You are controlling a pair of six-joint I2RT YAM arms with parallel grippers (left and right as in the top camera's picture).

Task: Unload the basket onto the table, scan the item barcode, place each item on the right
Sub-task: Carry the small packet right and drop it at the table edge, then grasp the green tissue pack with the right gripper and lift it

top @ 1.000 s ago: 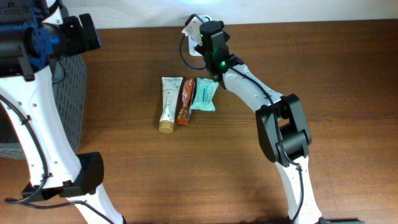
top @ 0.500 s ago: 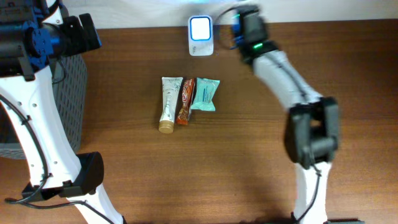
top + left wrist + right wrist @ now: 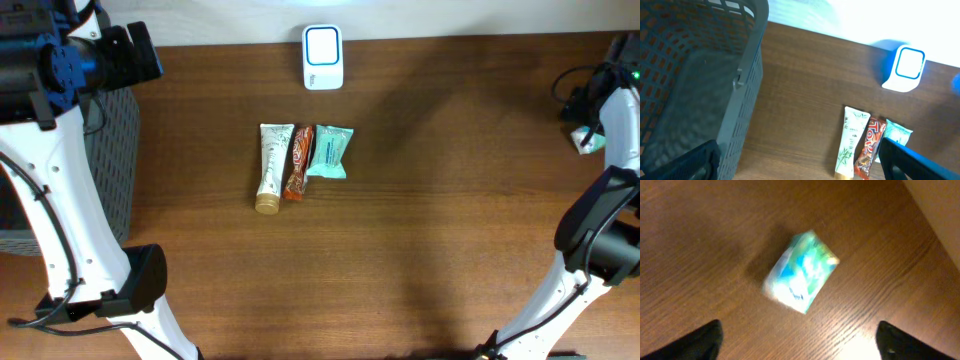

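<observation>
One grey plastic lattice basket (image 3: 747, 85) is seen at the left edge, with only its own mesh floor showing inside. One white barcode scanner with a blue-lit window (image 3: 322, 57) is stood at the far edge. Three items are laid side by side mid-table: a cream tube (image 3: 272, 165), a brown-orange bar (image 3: 298, 160) and a teal packet (image 3: 328, 151). A fourth, the small green-and-white packet (image 3: 800, 272), is caught blurred at far right below the right gripper (image 3: 802, 342), whose fingers are spread wide, nothing grasped. The left gripper (image 3: 800, 162) is likewise spread. A dark brown wooden table (image 3: 420, 230) is backed by a pale wall (image 3: 450, 15).
</observation>
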